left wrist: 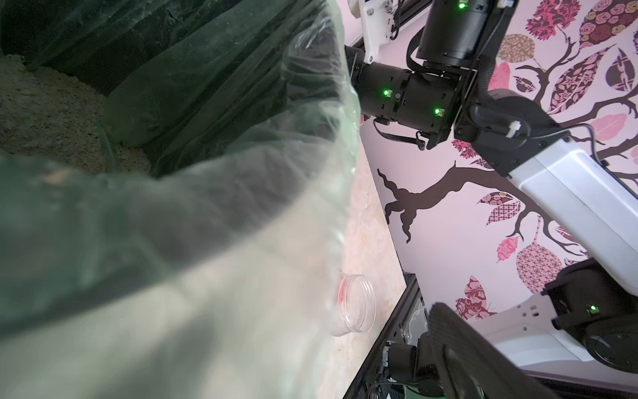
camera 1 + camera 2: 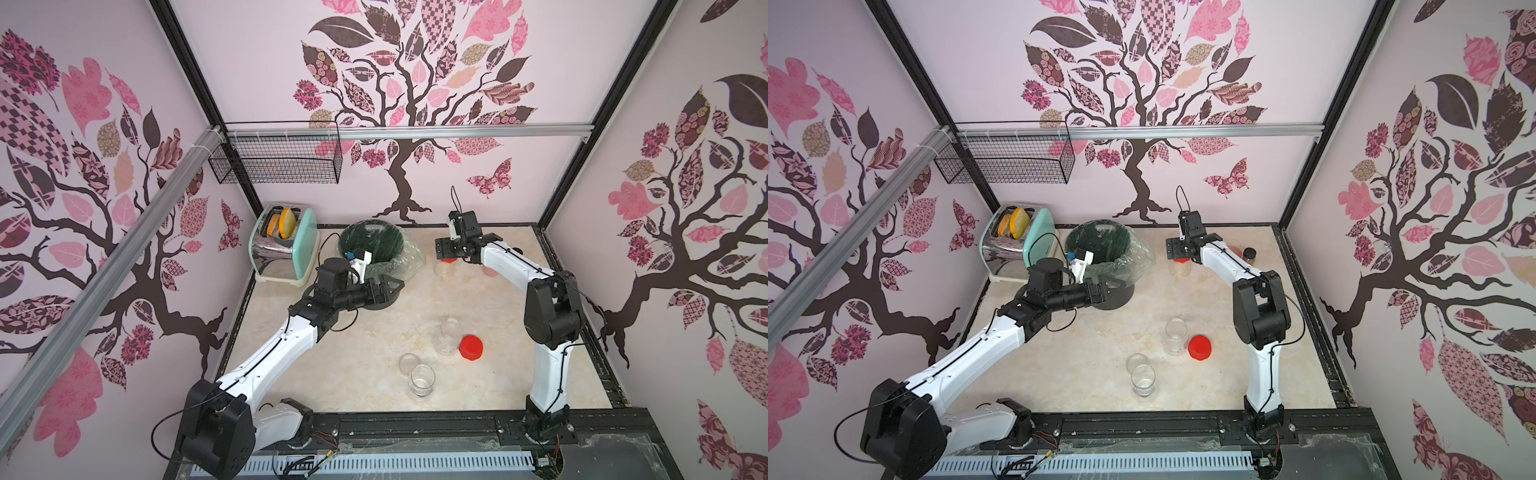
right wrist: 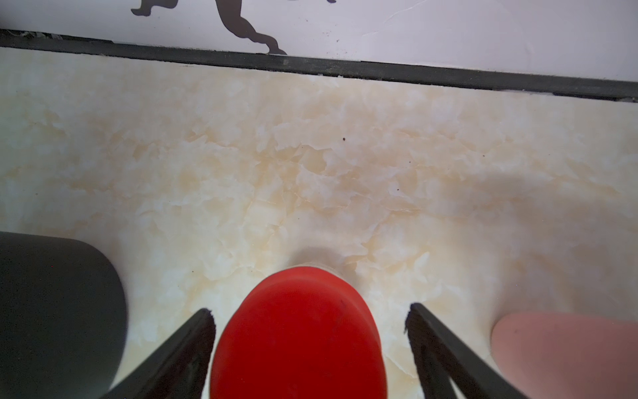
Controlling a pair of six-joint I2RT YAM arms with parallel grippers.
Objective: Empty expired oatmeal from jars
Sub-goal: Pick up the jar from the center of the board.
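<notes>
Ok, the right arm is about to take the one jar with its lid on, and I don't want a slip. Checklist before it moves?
1. Red lid centred between right gripper fingers: ok.
2. Fingers gripping lid: not ok, gaps on both sides.
3. Oatmeal in that jar: ok, low layer visible.
4. Pink cup clear of fingers: ok.
5. Lined trash bin open: ok.
6. Lid tightness: cannot tell.

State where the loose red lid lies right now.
In both top views the loose red lid lies flat on the table, towards the front right, just right of an open clear jar.
</notes>
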